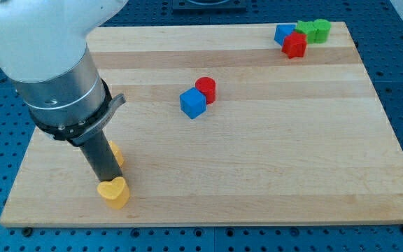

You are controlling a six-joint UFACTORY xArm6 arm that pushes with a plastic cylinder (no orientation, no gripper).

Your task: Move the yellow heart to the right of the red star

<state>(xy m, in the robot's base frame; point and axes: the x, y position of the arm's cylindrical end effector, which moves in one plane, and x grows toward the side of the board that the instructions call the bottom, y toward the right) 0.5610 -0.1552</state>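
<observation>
The yellow heart (113, 192) lies near the board's bottom left corner. My tip (106, 180) stands right behind it, touching or nearly touching its top edge. A second yellow block (117, 154) is partly hidden behind the rod, so its shape is unclear. The red star (294, 45) sits at the view's top right, far from the heart, packed between a blue block (283, 33) and two green blocks (305, 29) (321, 30).
A blue cube (193, 103) and a red cylinder (206, 89) touch each other near the board's middle. The wooden board (257, 161) ends close to the heart at the bottom and left. The arm's large body covers the view's top left.
</observation>
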